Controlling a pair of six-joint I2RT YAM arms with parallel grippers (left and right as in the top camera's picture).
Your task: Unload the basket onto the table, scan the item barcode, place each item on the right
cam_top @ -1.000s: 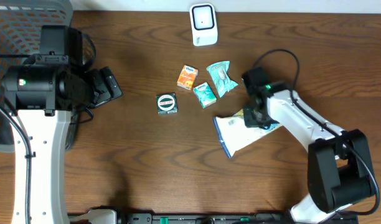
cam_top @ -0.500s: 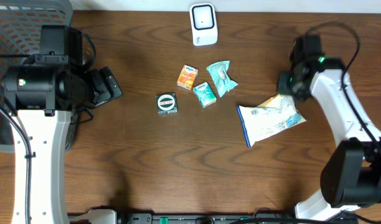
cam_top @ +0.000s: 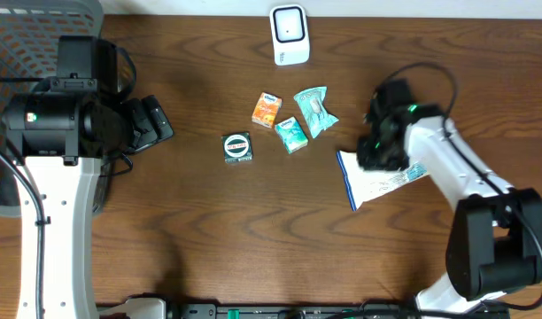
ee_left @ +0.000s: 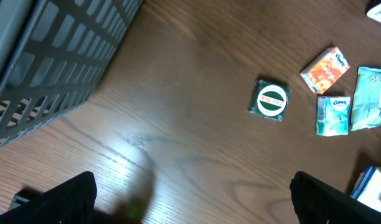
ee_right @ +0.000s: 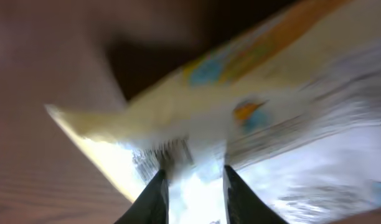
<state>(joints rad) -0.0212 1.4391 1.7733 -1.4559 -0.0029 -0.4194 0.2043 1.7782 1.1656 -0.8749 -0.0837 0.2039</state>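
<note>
My overhead view is evenly lit and sharp. The left wrist view shows a pale sheen on the table [ee_left: 178, 124] (left of centre). The right wrist view is badly motion-blurred, smearing the bag [ee_right: 271, 93].

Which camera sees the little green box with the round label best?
The left wrist view: the green box looks biggest there, and nothing blocks it. The overhead view shows the box smaller but clear. The right wrist view misses it entirely.

Wood-grain table [cam_top: 253, 230] with soft sheen, glossy plastic pouch [cam_top: 377, 184], matt grey plastic basket [ee_left: 47, 56], smooth white plastic scanner [cam_top: 289, 34]
</note>
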